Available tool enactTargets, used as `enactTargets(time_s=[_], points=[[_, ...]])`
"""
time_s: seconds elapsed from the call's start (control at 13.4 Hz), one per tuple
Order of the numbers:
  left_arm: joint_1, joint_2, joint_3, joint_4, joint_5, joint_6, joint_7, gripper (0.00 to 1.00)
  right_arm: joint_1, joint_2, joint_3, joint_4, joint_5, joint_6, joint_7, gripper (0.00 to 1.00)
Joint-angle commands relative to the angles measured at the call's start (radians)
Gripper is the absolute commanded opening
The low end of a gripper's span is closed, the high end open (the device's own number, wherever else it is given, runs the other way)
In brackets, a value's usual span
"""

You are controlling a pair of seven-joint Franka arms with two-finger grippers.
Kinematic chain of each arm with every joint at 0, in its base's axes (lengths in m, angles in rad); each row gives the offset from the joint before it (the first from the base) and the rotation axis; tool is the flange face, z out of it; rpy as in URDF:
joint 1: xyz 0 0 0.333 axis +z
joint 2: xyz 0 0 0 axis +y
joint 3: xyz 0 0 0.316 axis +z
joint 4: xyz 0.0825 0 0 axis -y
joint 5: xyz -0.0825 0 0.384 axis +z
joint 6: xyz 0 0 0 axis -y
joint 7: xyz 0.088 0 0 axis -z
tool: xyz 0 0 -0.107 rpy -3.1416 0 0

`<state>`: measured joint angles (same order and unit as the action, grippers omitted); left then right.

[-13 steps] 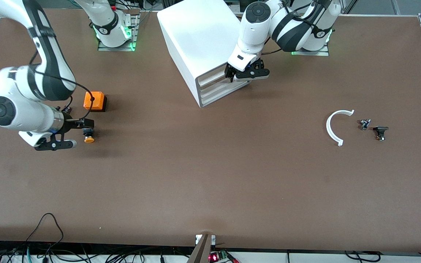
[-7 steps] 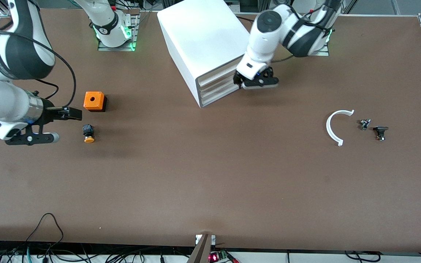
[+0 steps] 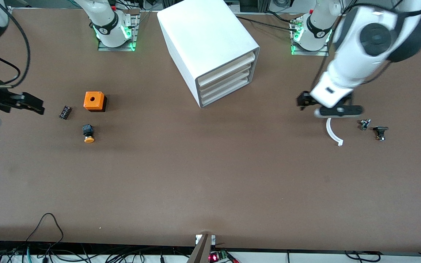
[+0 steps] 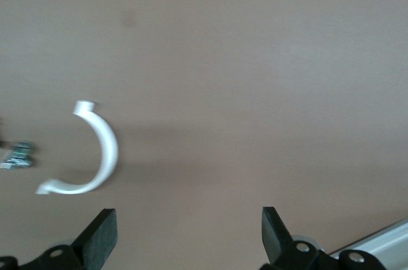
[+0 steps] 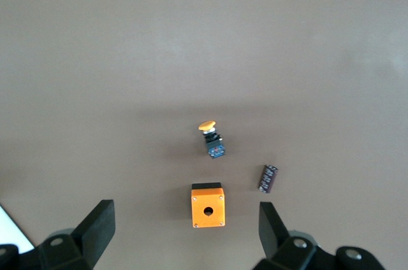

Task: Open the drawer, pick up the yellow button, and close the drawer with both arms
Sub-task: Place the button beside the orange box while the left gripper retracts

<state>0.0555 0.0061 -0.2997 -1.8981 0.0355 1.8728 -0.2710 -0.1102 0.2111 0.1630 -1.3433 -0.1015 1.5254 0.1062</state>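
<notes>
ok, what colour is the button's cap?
Orange-yellow cap on a black body; the button shows best in the right wrist view, lying beside the orange cube.

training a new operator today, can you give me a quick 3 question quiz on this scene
1. True or false: the top drawer of the white cabinet is pulled out.
2. Multiple choice: the button lies A) in the right gripper, B) on the table, nearer the front camera than the orange cube, C) inside the cabinet.
3. Fill in: the left gripper, fingers open, hangs over one end of the white curved ____.

Key: 1 false, all three drawers sit flush. 2 B; the right gripper is open and empty at its own arm's end of the table. 3 strip.
</notes>
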Motion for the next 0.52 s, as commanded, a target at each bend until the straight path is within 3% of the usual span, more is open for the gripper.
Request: enactTargets(time_s=[0.0, 0.15, 0.45], points=[[-0.008, -0.021, 0.083, 0.137, -0.028, -0.17, 0.175, 1.0, 0.012, -0.057, -0.052, -0.034, -0.003, -0.016, 0.018, 1.0], [-0.008, -0.031, 0.134, 0.19, -0.028, -0.224, 0.263, 1.0, 0.014, -0.097, -0.082, -0.06, -0.004, -0.039, 0.006, 1.0], [-0.005, -0.029, 0.152, 0.209, -0.026, -0.23, 0.291, 1.0, 0.007, -0.16, -0.086, -0.146, -0.001, -0.042, 0.006, 1.0]])
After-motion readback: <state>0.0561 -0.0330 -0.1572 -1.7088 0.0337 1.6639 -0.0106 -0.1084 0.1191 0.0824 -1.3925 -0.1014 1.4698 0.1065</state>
